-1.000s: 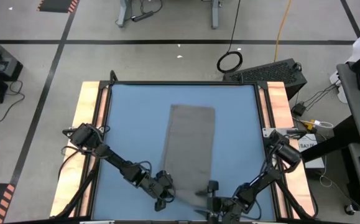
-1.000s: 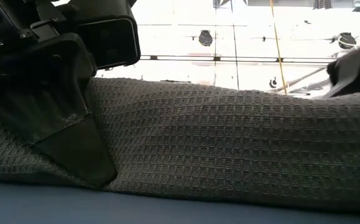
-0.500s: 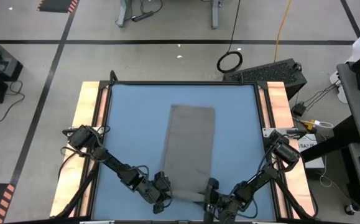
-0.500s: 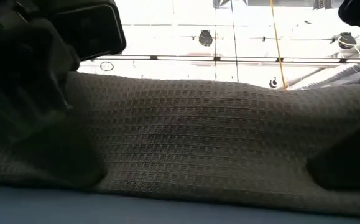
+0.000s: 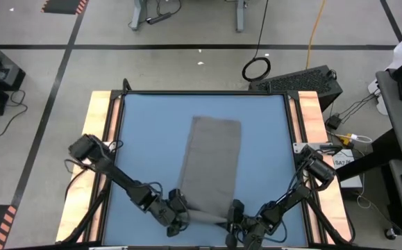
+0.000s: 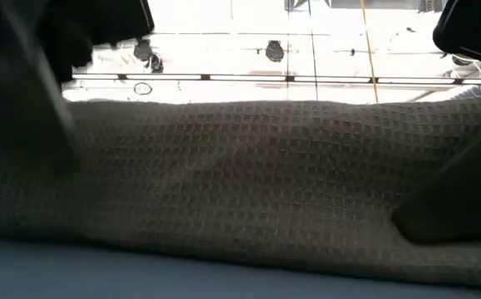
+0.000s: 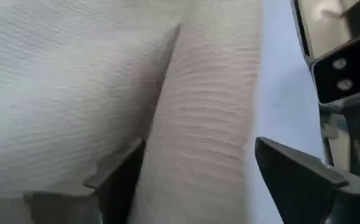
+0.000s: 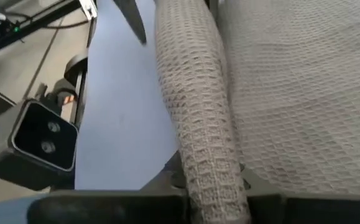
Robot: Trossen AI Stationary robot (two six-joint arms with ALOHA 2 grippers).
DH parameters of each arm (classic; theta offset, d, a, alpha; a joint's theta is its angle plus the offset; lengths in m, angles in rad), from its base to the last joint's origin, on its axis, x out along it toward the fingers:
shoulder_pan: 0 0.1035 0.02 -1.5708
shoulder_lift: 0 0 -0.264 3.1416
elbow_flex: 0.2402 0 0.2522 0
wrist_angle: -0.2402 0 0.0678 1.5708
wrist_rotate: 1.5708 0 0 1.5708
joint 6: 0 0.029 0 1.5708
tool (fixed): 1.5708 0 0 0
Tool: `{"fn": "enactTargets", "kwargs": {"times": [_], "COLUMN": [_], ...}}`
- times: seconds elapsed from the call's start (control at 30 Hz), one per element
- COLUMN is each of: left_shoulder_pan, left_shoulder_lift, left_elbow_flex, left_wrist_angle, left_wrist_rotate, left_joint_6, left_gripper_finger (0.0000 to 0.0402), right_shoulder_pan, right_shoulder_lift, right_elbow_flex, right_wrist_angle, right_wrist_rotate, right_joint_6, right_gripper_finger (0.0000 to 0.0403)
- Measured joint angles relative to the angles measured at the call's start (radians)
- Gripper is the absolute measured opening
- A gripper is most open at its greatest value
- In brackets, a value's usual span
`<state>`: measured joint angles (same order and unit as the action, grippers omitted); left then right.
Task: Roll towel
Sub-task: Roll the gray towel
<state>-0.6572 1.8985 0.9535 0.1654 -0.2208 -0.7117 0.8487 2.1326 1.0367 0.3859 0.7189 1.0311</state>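
Observation:
The dark grey towel [image 5: 212, 156] lies lengthwise on the blue table [image 5: 145, 139]. Its near end is wound into a roll [image 5: 206, 212] that runs left to right and rests on the tabletop; the low view shows it as a ridge [image 6: 248, 183]. My left gripper [image 7: 198, 146] is open at the roll's left end [image 5: 178, 212], one finger on either side of the roll [image 7: 198, 124]. Whether those fingers touch the cloth I cannot tell. My right gripper [image 5: 234, 212] is shut on the roll's right end. My right gripper pinches the roll's right end [image 8: 207, 162] between its two fingers [image 8: 161, 190], several wound layers together. The fingers come from the table's near right, slanting down, and lie along the roll. The roll lies on the table, with the flat towel beyond it.
Bare blue tabletop lies to the left [image 5: 145, 160] and right [image 5: 266, 160] of the towel. Wooden rails [image 5: 96, 153] border both sides. Each wrist view shows the other arm's camera housing [image 8: 43, 146] close by along the near edge.
My left gripper has opened, let go of the roll's left end and risen a little. My right gripper has rolled its wrist and shut on the roll's right end. In the low view the roll's top edge now runs level across.

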Motion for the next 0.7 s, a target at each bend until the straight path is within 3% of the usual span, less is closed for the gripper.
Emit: {"fn": "enactTargets", "kwargs": {"times": [0.13, 0.27, 0.57, 0.7], "left_shoulder_pan": [-0.040, -0.107, -0.239, -0.243], "left_shoulder_lift": [-0.104, -0.127, -0.042, -0.012], "left_elbow_flex": [0.001, 0.001, 0.003, 0.003], "left_wrist_angle": [-0.119, -0.123, -0.027, -0.022], "left_wrist_rotate": [-0.114, -0.283, -0.522, -0.548], "left_joint_6": [0.072, 0.178, 0.386, 0.429], "left_gripper_finger": [0.0310, 0.0311, 0.0311, 0.0311], "right_shoulder_pan": [0.000, -0.013, -0.052, -0.058], "right_shoulder_lift": [-0.001, -0.005, -0.007, -0.006], "right_elbow_flex": [0.000, -0.001, -0.001, 0.001], "right_wrist_angle": [0.015, 0.035, 0.048, 0.068], "right_wrist_rotate": [0.008, 0.005, -0.088, -0.117], "right_joint_6": [0.053, 0.119, 0.201, 0.211], "right_gripper_finger": [0.0004, 0.0006, 0.0006, 0.0006]}}
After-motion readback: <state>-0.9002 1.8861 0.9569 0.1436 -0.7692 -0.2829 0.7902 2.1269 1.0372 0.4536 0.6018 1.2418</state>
